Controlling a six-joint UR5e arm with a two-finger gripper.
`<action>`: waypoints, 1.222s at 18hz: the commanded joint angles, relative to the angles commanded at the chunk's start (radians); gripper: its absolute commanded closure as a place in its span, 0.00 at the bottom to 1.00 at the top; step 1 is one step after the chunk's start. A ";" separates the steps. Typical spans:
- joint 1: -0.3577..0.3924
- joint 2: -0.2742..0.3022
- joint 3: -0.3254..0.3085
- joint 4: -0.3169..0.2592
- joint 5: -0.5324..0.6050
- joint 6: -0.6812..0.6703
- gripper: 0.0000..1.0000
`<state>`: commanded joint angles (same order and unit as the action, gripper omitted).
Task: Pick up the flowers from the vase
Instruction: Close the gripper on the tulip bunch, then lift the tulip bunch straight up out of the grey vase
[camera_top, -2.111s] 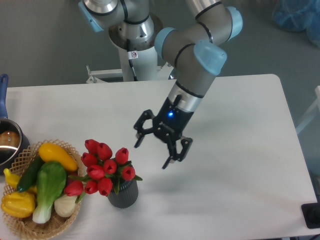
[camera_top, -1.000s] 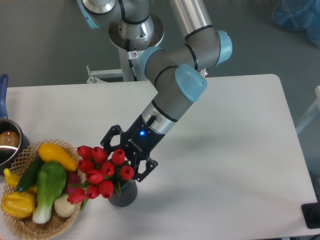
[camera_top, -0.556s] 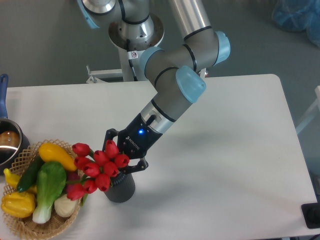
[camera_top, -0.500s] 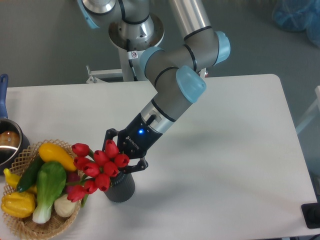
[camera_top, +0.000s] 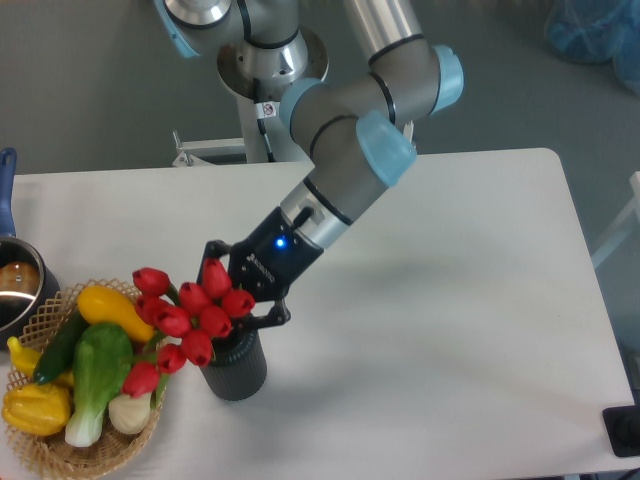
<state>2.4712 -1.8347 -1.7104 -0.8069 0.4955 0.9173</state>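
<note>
The flowers (camera_top: 186, 317) are a bunch of red tulip buds with green leaves, leaning left over the wicker basket. Their stems run down into the vase (camera_top: 234, 370), a small dark grey ribbed cylinder on the white table. My gripper (camera_top: 240, 296) comes in from the upper right and is shut on the bunch just above the vase's mouth. The stems' lower ends are hidden inside the vase. The fingertips are partly hidden by the buds.
A woven wicker basket (camera_top: 70, 452) with yellow and green vegetables stands at the front left, right beside the vase. A pot (camera_top: 14, 285) with a blue handle is at the left edge. The robot's base (camera_top: 262, 90) stands behind the table.
My gripper came over from the middle of the table to the bunch and closed on it. Since then the bunch has risen a little and shifted left; the vase has slid slightly left.
</note>
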 joint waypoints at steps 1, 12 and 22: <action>0.002 0.006 0.002 0.000 -0.003 0.000 0.87; 0.046 0.066 0.029 0.000 -0.094 -0.021 0.85; 0.086 0.086 0.074 0.000 -0.123 -0.028 0.85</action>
<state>2.5571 -1.7488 -1.6368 -0.8069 0.3728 0.8897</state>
